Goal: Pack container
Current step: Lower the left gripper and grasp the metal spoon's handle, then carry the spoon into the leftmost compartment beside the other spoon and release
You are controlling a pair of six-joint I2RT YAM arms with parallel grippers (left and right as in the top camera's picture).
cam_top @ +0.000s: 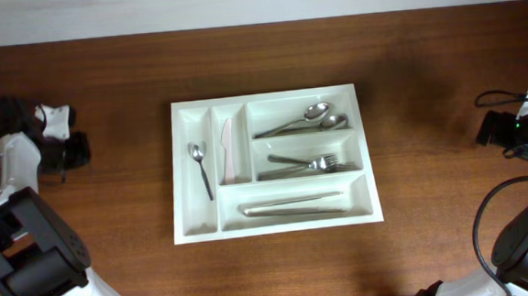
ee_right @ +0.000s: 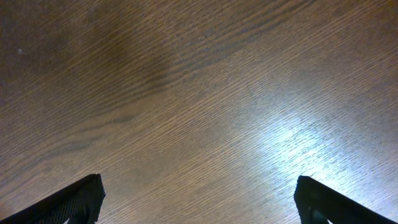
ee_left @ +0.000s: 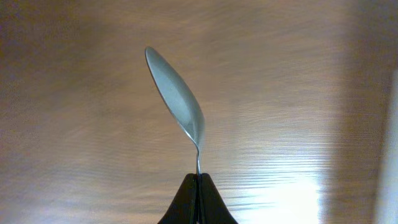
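Left gripper (ee_left: 198, 178) is pinched tight on a spoon (ee_left: 177, 102). It holds the thin neck, so the bowl end pokes out in front & leans a bit to the left. The handle is hidden behind the fingers, can't see it. My guess: a grip close to the bowl keeps the spoon from wobbling on the way. Under it is only bare wood table (ee_left: 311, 93). Right gripper (ee_right: 199, 208) is spread wide w/ nothing in it, over bare wood too, parked far off on its own side & out of the way. The container (cam_top: 175, 172), a big white cutlery tray, lies flat in the middle of the table, well apart from both arms. It's partly filled: a small spoon (cam_top: 201, 168) in the far-left thin slot, a pale knife (cam_top: 229, 152) in the thin slot next to it, two big spoons (cam_top: 304, 120) in the top wide slot, forks (cam_top: 313, 163) in the middle one, long silver pieces (cam_top: 295, 205) (maybe knives) in the bottom one. Like goes w/ like, so this spoon prob. belongs w/ the spoons, & both spoon slots have free room. Watch the low walls between slots: the spoon has to clear the rim & come down lined up w/ its slot, or the tip could catch. Lots of open table between the left arm & the tray, nothing in the path.
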